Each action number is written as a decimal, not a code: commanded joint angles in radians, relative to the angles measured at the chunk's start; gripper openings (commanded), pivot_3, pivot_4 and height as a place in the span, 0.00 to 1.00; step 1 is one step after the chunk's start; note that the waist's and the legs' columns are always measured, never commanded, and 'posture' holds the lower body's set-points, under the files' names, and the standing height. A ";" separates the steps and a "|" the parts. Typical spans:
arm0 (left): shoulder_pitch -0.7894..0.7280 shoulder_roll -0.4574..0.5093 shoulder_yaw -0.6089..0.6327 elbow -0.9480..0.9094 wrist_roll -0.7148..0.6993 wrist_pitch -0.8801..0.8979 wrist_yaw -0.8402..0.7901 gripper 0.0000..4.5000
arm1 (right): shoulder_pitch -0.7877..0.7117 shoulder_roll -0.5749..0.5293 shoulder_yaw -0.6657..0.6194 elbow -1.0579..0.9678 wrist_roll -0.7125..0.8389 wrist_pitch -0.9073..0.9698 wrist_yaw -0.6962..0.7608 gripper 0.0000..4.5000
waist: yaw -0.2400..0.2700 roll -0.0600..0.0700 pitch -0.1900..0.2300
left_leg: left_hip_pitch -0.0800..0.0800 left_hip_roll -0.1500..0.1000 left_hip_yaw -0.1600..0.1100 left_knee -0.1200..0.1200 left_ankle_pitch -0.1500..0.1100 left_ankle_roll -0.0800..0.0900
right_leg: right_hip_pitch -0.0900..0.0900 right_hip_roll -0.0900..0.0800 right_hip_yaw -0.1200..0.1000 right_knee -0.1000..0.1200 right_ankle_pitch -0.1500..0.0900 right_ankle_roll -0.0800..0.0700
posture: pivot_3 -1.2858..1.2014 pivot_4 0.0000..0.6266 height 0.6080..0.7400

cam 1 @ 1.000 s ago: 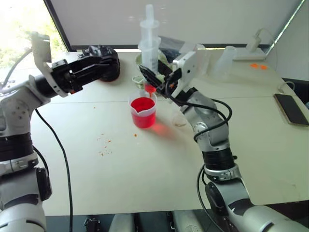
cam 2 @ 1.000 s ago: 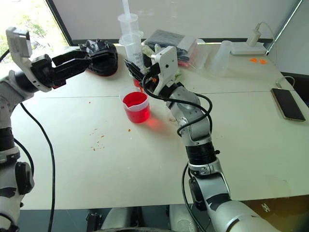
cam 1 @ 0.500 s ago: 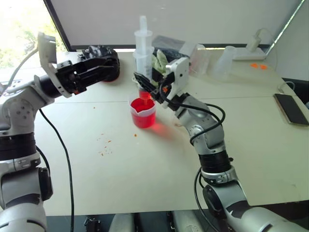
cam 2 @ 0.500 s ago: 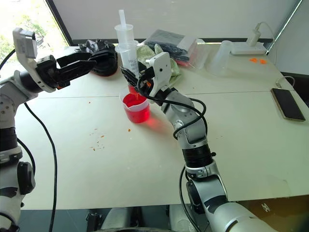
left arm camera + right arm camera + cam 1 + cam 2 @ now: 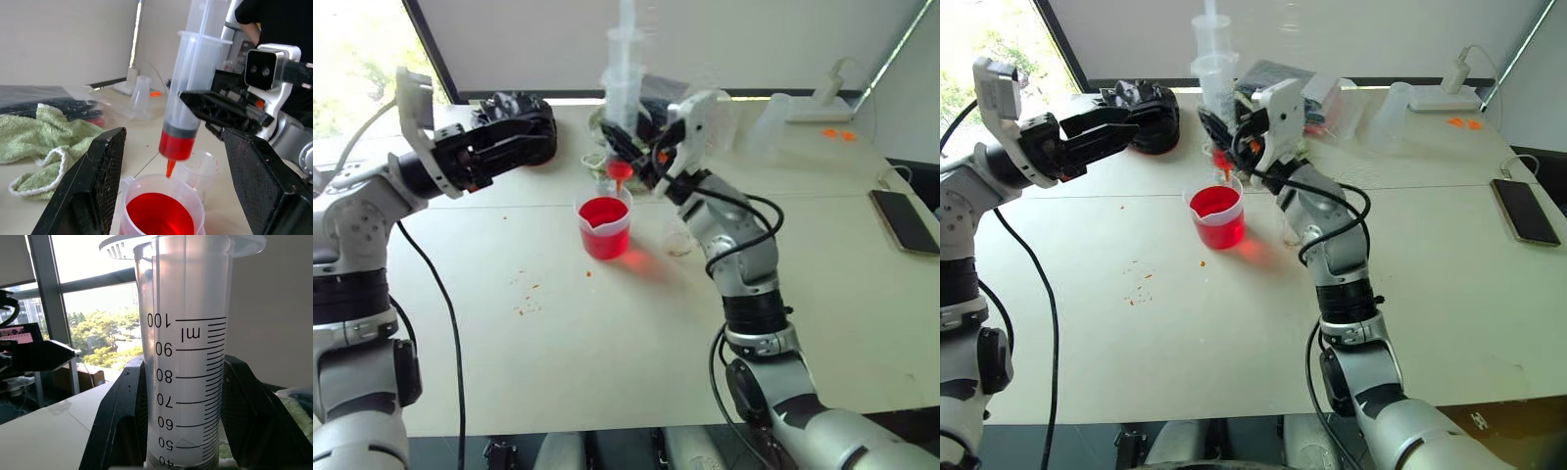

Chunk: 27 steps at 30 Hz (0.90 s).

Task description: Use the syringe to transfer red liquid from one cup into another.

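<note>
Syringe loaded and lifted above the spouted beaker.

The right gripper [image 5: 628,157] had its jaws closed around the barrel of the syringe [image 5: 188,100], which stood upright just over the spouted beaker [image 5: 604,226] of red liquid [image 5: 157,219], with some red inside near its nozzle. The left gripper [image 5: 514,139] waited beside with jaws wide apart, holding nothing. The next move probably required carrying the nozzle to the small plain cup [image 5: 198,168] and pressing the plunger.

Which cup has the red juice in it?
The bigger cup with the pour spout, right under the syringe. The small plain cup beside it looks empty.
</note>
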 commanded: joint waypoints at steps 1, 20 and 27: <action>-0.042 -0.002 -0.007 -0.001 0.001 -0.027 -0.015 0.72 | -0.023 -0.058 -0.051 -0.030 0.014 -0.028 0.007 0.31 | 0.000 0.000 0.000 | 0.000 0.000 0.000 0.000 0.000 0.000 | 0.000 0.000 0.000 0.000 0.000 0.000 | 0.52 0.24 0.78; -0.257 -0.177 -0.068 0.140 0.008 -0.069 -0.010 0.72 | 0.239 -0.124 -0.034 -0.255 0.017 0.053 -0.050 0.31 | 0.024 0.000 0.000 | 0.000 0.000 0.002 0.000 0.000 0.000 | 0.000 0.000 0.001 -0.002 0.000 0.000 | 0.52 0.24 0.78; -0.363 -0.305 -0.112 0.246 0.062 -0.143 -0.006 0.72 | 0.267 -0.132 -0.034 -0.258 0.012 0.046 -0.059 0.31 | 0.031 0.000 0.000 | -0.001 0.000 0.002 0.001 0.000 0.000 | 0.001 0.000 0.001 -0.003 0.000 0.000 | 0.52 0.24 0.78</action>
